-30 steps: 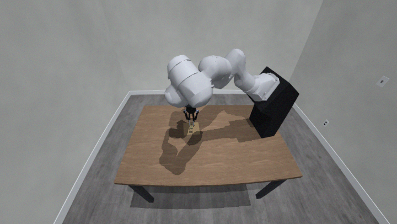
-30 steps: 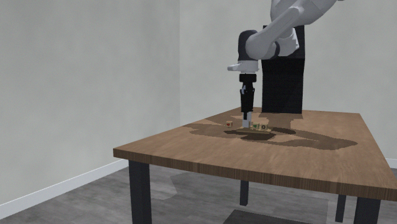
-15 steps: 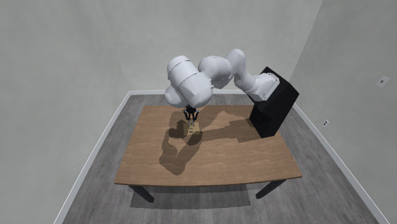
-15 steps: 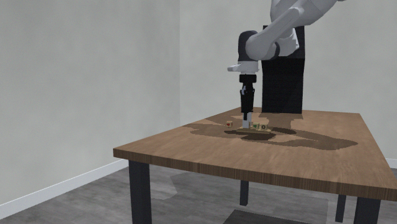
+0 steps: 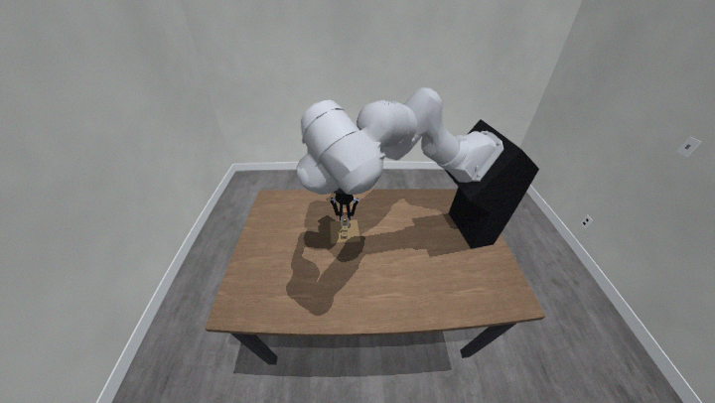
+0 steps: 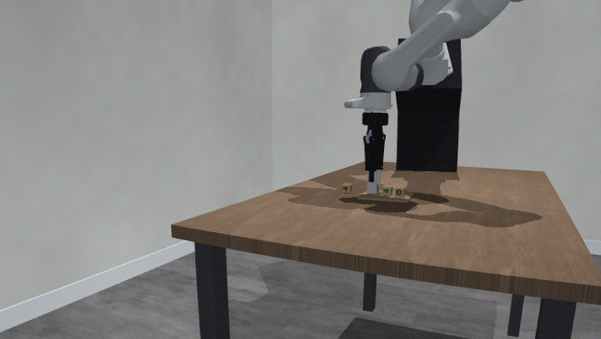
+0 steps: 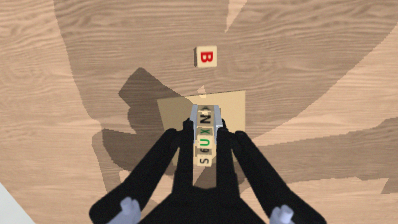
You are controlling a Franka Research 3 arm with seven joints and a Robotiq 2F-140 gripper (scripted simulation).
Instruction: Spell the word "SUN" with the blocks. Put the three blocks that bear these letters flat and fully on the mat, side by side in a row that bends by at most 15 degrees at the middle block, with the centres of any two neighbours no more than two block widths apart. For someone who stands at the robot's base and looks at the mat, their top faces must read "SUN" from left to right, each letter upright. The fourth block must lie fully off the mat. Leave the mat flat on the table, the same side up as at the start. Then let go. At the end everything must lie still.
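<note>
Exterior view, left to right. At far left on the worktop point(image 5: 400, 300) point(image 6: 378, 227) point(image 7: 310, 45): B block point(image 5: 345, 210) point(image 6: 346, 188) point(image 7: 206, 56), fully off the mat point(image 5: 354, 233) point(image 6: 365, 197) point(image 7: 232, 111), red letter up. Next, above the mat: jaws point(image 5: 344, 222) point(image 6: 373, 189), pointing down, clenched on N block point(image 7: 205, 119), with one fingertip at each side. Contact between N block and mat: hidden, cannot tell. Next: U block point(image 5: 344, 228) point(image 6: 386, 190) point(image 7: 204, 142), on the mat, green letter up, just beside N block. At right end of row: S block point(image 5: 344, 234) point(image 6: 398, 192) point(image 7: 204, 160), on the mat, near U block. Farther right, behind the row: black pedestal point(image 5: 496, 200) point(image 6: 426, 130), beneath the arm point(image 5: 345, 145) point(image 6: 421, 54).

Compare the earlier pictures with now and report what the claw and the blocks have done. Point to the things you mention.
Nothing has visibly moved in the top and exterior views, and no grasp or release shows. The claw point(image 5: 344, 221) point(image 6: 373, 189) point(image 7: 205, 112) stayed low over the mat point(image 5: 353, 231) point(image 6: 365, 197) point(image 7: 234, 107), its fingers now either side of the N block point(image 7: 205, 119); whether they grip it is unclear. The B block point(image 6: 346, 188) point(image 7: 206, 56) stayed off the mat.
</note>
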